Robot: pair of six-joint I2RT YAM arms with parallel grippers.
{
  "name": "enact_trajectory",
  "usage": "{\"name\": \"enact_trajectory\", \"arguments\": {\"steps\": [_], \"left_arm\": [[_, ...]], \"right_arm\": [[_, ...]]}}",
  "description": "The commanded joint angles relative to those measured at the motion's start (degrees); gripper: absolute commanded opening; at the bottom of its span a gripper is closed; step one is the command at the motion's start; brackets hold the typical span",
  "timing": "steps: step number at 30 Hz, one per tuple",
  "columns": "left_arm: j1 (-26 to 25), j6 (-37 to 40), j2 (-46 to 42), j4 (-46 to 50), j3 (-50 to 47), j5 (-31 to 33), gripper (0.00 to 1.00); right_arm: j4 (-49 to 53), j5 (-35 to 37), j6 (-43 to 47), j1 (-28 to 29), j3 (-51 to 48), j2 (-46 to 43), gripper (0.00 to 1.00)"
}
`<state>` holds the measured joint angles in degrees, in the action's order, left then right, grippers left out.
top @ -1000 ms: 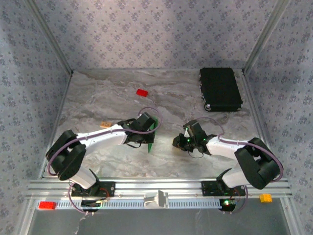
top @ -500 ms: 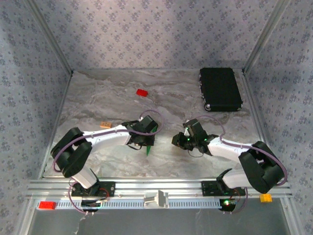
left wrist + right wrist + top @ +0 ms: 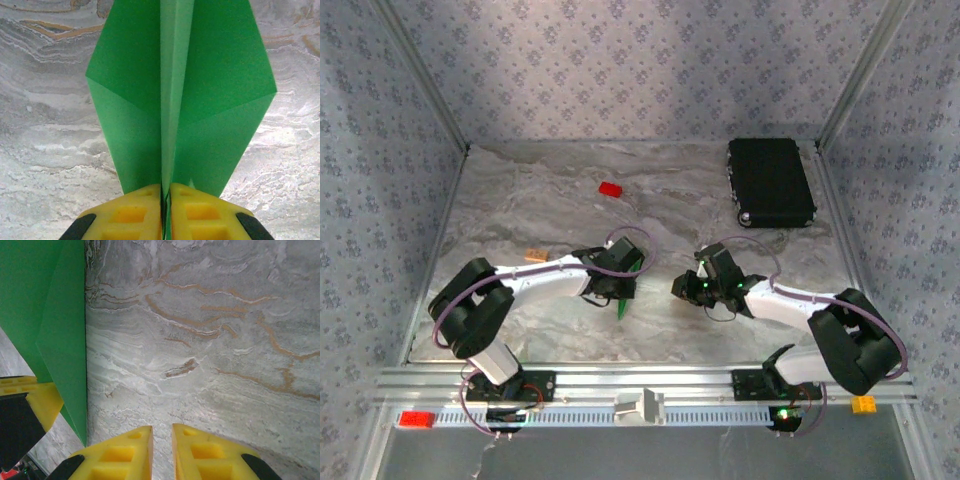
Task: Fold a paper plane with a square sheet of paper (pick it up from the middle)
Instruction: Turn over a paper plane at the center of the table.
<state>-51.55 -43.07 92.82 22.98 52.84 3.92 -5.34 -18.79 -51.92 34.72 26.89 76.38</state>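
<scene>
**Photographer:** Left arm now reaches slightly lower towards the tabletop (image 3: 520, 200) than a second ago. Less green shows beneath its wrist. The right end effector has hardly moved.

**Desk:** Where is the plane?

**Photographer:** The plane (image 3: 180, 90) sits in the left end effector (image 3: 165, 189), near the middle of the tabletop's front half and between the two wrists. Its jaws are all but closed, pinching the centre ridge.

**Desk:** And the other one?

**Photographer:** The right end effector (image 3: 162, 432) stands just beside the plane with only a narrow gap between its jaws. It holds nothing, and bare marble shows through the gap.

**Desk:** Why hold it that way?

**Photographer:** My reading is that a pinch on the ridge keeps the folded layers together and lets both wings fan out. The right end effector looks parked close enough to help with a wing.

**Desk:** How does the plane look?

**Photographer:** It is bright green and matte, with crisp creases. A paler ridge runs straight up the middle, and a diagonal fold crosses each wing. The wings widen away from the grip, then taper. I cannot tell whether it touches the tabletop.
</scene>
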Motion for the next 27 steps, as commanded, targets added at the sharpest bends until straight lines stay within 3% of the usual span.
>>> {"name": "enact_trajectory", "arguments": {"steps": [1, 27], "left_arm": [[-0.5, 0.4, 0.6, 1.2, 0.5, 0.6, 0.14], [-0.6, 1.6, 2.7, 0.5, 1.6, -1.2, 0.17]], "right_arm": [[1.4, 1.0, -0.6, 0.3, 1.1, -0.1, 0.19], [1.7, 0.4, -0.2, 0.3, 1.5, 0.3, 0.19]]}}
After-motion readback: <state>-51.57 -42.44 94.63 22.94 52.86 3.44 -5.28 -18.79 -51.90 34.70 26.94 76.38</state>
